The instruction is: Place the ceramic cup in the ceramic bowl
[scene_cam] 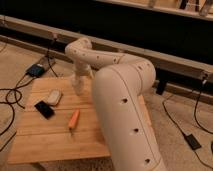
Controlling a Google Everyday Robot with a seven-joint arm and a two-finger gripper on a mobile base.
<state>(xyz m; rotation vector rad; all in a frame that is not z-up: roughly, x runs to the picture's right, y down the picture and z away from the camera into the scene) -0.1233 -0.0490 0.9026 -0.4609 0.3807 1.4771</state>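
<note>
Above far edge of table (45,142), beyond screwdriver (74,119): claw (78,87); apart or clamped, cannot tell.

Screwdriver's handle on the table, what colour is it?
The screwdriver's handle is orange, seen best in the camera view; the tool hangs over the table beyond it.
</note>
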